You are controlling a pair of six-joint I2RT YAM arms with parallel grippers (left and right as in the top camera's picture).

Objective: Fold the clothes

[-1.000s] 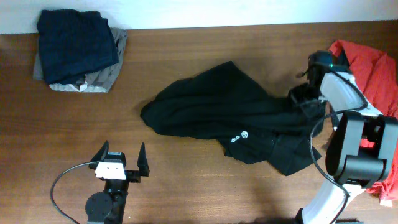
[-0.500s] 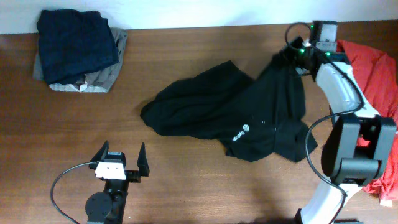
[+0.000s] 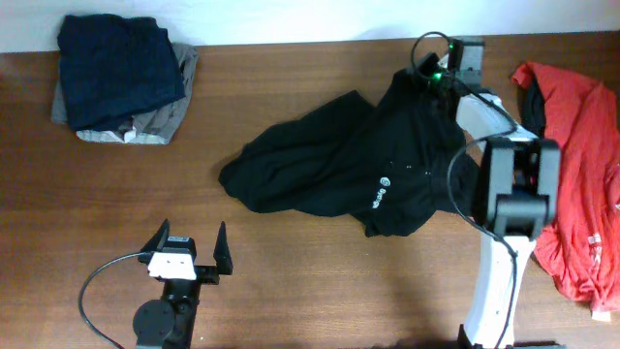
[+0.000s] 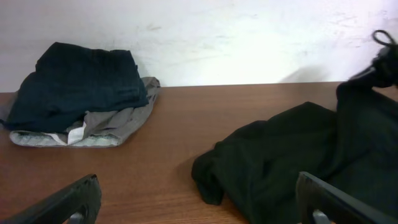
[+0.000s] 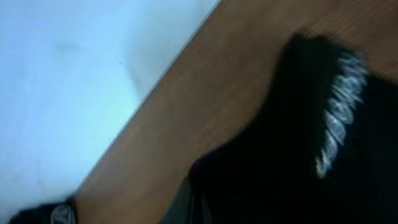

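The large black garment (image 3: pixel 329 165) lies crumpled across the middle of the table, its small white logo (image 3: pixel 384 181) facing up. My right gripper (image 3: pixel 426 79) is near the table's back edge, shut on the garment's upper right corner. In the right wrist view black fabric (image 5: pixel 292 168) with white lettering (image 5: pixel 339 118) covers the jaws. My left gripper (image 3: pixel 190 254) stands open at the front left, well clear of the cloth. In the left wrist view its dark fingers (image 4: pixel 74 200) frame bare wood, with the black garment (image 4: pixel 292 162) ahead to the right.
A folded navy garment (image 3: pixel 118 68) sits on a grey one (image 3: pixel 155 124) at the back left corner; the same stack (image 4: pixel 81 93) rests against the white wall. A red garment (image 3: pixel 573 184) lies bunched at the right edge beside the right arm (image 3: pixel 509 194).
The right gripper has swung from the right side to the back edge and leftward, dragging the black garment's right part up with it. More of the red garment now shows. The left arm stayed still.
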